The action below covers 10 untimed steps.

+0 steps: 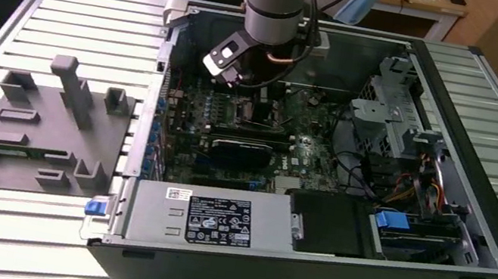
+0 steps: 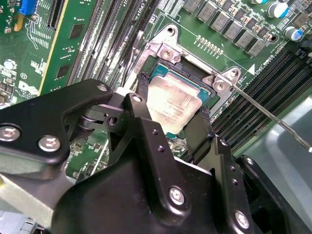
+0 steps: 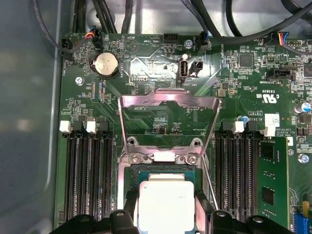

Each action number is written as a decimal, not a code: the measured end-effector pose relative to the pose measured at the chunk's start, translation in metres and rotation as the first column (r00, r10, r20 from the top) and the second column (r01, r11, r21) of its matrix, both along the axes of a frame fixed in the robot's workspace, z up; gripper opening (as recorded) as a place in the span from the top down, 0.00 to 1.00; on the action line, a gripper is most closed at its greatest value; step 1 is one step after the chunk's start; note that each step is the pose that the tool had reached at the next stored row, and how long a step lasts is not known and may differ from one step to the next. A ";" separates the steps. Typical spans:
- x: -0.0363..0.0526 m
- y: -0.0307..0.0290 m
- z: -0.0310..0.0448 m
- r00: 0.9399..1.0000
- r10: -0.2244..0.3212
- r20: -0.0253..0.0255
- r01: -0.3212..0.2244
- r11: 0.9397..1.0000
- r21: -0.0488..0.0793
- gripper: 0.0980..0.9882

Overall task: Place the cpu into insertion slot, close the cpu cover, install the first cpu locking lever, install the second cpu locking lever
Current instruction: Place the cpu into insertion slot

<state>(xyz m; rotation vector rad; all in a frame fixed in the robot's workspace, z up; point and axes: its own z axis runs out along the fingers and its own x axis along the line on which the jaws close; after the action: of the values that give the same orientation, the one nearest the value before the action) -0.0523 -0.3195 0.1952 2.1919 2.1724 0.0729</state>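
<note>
The cpu [image 3: 165,204], a flat silver-topped chip, sits between my two black fingers [image 3: 127,207] right over the insertion slot [image 2: 194,64] on the green board. My gripper [image 2: 173,111] is shut on the cpu's two opposite edges; I cannot tell whether the chip rests fully in the socket. The cpu cover [image 3: 168,100], a silver window frame, stands swung open beyond the slot. A thin wire locking lever [image 2: 273,119] sticks out loose beside the socket. In the exterior view my gripper [image 1: 253,88] hangs inside the open computer case over the board.
Long black memory slots [image 3: 90,175] flank the socket on both sides. Cables [image 3: 112,17] hang near the case wall. A grey power-supply box [image 1: 204,220] fills the case's near side, and a grey fixture plate [image 1: 46,127] lies on the slatted table at the exterior view's left.
</note>
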 end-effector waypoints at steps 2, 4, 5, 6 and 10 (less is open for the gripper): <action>0.0000 0.0006 -0.0003 1.000 -0.001 0.000 0.001 1.000 0.000 0.50; 0.0000 0.0011 -0.0005 1.000 -0.002 0.000 0.002 1.000 0.000 0.50; 0.0000 0.0013 -0.0006 1.000 -0.002 0.000 0.002 1.000 0.000 0.50; 0.0000 0.0014 -0.0007 1.000 -0.002 0.000 0.002 1.000 0.000 0.50; 0.0001 0.0017 -0.0015 1.000 -0.003 0.000 0.003 1.000 0.000 0.50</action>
<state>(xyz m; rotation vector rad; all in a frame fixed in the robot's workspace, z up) -0.0522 -0.3179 0.1937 2.1954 2.1688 0.0724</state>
